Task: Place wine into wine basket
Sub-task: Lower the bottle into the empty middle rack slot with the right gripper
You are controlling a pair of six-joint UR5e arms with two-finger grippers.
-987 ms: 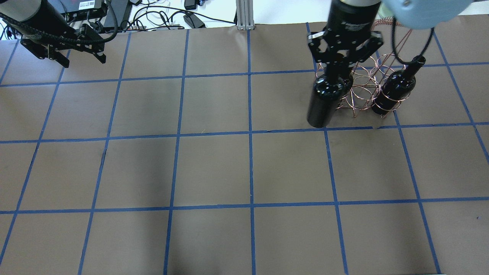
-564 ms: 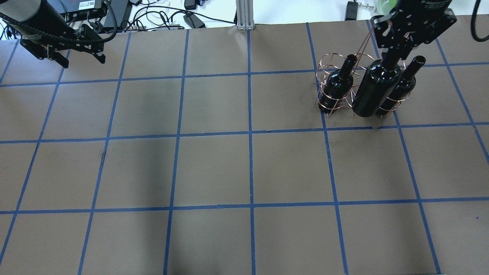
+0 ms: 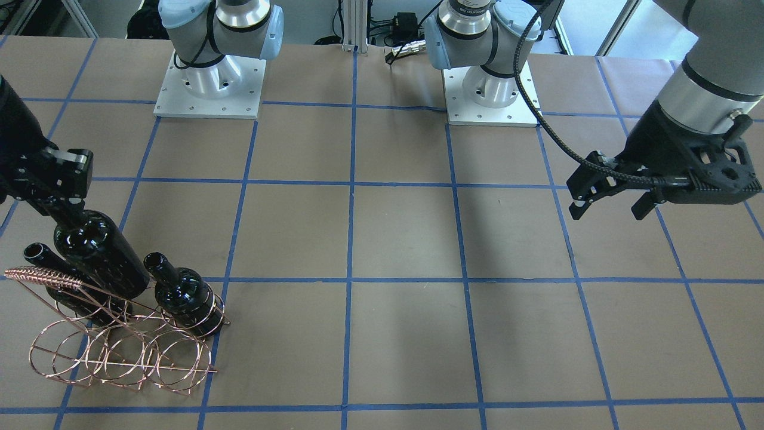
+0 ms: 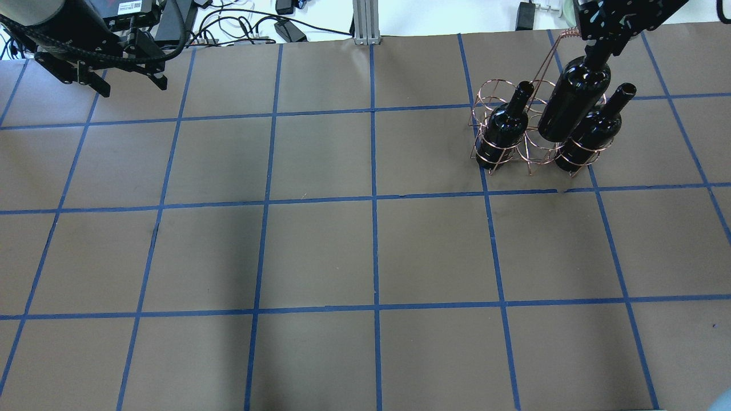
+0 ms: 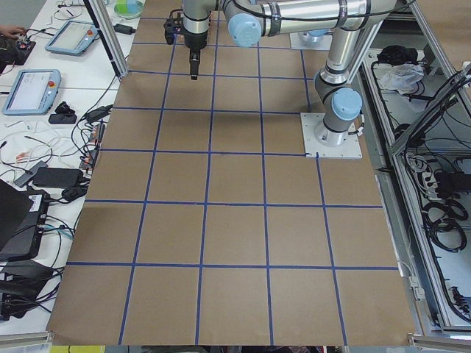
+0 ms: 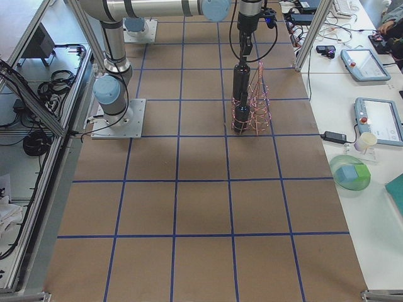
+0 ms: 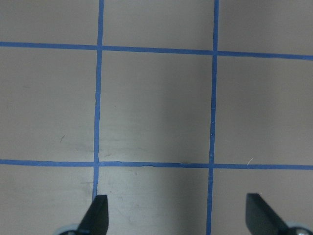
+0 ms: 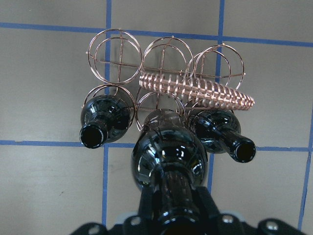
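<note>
My right gripper (image 4: 598, 52) is shut on the neck of a near-black wine bottle (image 4: 574, 103) and holds it tilted over the copper wire wine basket (image 4: 537, 149). The bottle's base is at the middle ring, between two like bottles standing in the left ring (image 4: 505, 128) and the right ring (image 4: 594, 131). The right wrist view shows the held bottle (image 8: 168, 156) in front of the twisted handle (image 8: 195, 88); its base is hidden. The front view shows the held bottle (image 3: 101, 254) and basket (image 3: 119, 352). My left gripper (image 4: 131, 85) is open and empty, far off.
The table is brown paper with a blue tape grid (image 4: 374, 200). Cables and boxes (image 4: 171, 17) lie beyond the far edge. The basket's far row of rings (image 8: 164, 56) holds nothing. The left wrist view shows only bare table between the open fingers (image 7: 95, 215).
My right gripper and its bottle moved from the basket's left side to over its middle, then farther back. A bottle now shows in the left ring. The left gripper shifted slightly.
</note>
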